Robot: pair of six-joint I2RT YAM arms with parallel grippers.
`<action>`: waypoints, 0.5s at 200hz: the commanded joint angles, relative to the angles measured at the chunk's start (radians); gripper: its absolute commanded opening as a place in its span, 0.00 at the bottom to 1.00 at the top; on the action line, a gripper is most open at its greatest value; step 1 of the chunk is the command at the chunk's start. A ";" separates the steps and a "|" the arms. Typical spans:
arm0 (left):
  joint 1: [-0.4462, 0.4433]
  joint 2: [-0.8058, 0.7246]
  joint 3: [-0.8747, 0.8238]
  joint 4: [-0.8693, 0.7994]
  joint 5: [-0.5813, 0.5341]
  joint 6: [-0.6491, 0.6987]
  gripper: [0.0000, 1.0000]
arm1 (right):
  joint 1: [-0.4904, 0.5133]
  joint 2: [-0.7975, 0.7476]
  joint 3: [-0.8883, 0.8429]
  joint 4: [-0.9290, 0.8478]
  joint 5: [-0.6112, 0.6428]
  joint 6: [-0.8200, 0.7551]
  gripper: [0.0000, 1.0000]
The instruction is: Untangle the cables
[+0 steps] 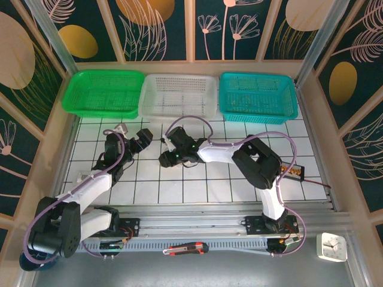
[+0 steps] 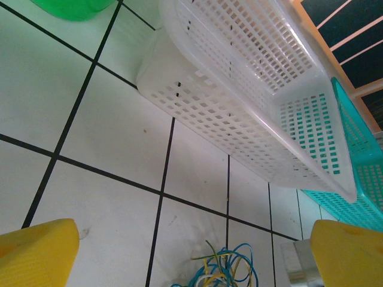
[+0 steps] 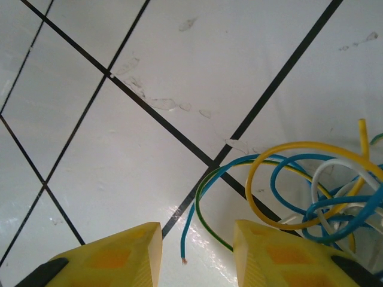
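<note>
Blue, yellow, green and white in one loose knot: found the cables (image 3: 311,185) on the worktop (image 3: 119,149) near the white basket (image 2: 251,89). Judged them light, limp and springy, best taken at the free blue end. Saw left claw (image 2: 194,239) wide open and empty, right claw (image 3: 197,239) part-open astride that end, gripping nothing. Made out single strands from the right wrist, the basket from the left.

- Left arm (image 1: 90,183), right arm (image 1: 258,161): white shells, black joints.
- Lilac hoses (image 1: 294,149) looping along both.
- Left tool (image 2: 191,232), right tool (image 3: 196,232): blocky yellow fingers (image 3: 108,260), faintly gridded.
</note>
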 commanded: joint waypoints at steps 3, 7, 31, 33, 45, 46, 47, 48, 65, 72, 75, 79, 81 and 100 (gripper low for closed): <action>0.008 0.000 0.018 0.037 0.013 0.008 0.99 | 0.008 0.033 0.028 -0.022 0.006 -0.015 0.37; 0.008 0.000 0.018 0.036 0.013 0.008 0.99 | 0.008 0.034 0.029 -0.022 0.006 -0.015 0.36; 0.009 -0.002 0.018 0.038 0.013 0.008 0.99 | 0.007 0.036 0.027 -0.020 0.006 -0.014 0.34; 0.008 -0.002 0.018 0.038 0.013 0.009 0.98 | 0.009 0.036 0.028 -0.020 0.006 -0.014 0.34; 0.008 0.000 0.019 0.041 0.013 0.007 0.99 | 0.007 0.036 0.028 -0.020 0.005 -0.014 0.33; 0.007 0.000 0.019 0.041 0.013 0.007 0.99 | 0.007 0.036 0.028 -0.020 0.005 -0.014 0.32; 0.007 0.000 0.019 0.041 0.013 0.007 0.99 | 0.007 0.036 0.029 -0.021 0.004 -0.014 0.32; 0.007 0.000 0.019 0.041 0.013 0.007 0.99 | 0.007 0.036 0.029 -0.021 0.004 -0.014 0.32; 0.008 0.000 0.017 0.044 0.014 0.005 0.99 | 0.007 0.035 0.029 -0.021 0.000 -0.015 0.26; 0.008 0.002 0.017 0.047 0.014 0.005 0.99 | 0.006 0.035 0.029 -0.020 -0.001 -0.014 0.24; 0.007 0.001 0.017 0.047 0.015 0.004 0.99 | 0.006 0.036 0.028 -0.019 -0.001 -0.014 0.23; 0.008 0.001 0.017 0.047 0.014 0.003 0.99 | 0.006 0.036 0.027 -0.019 -0.002 -0.015 0.22; 0.008 0.001 0.017 0.048 0.014 0.004 0.99 | 0.005 0.035 0.026 -0.019 -0.003 -0.015 0.21; 0.007 0.003 0.016 0.052 0.017 0.002 0.99 | 0.006 0.034 0.024 -0.019 -0.004 -0.014 0.16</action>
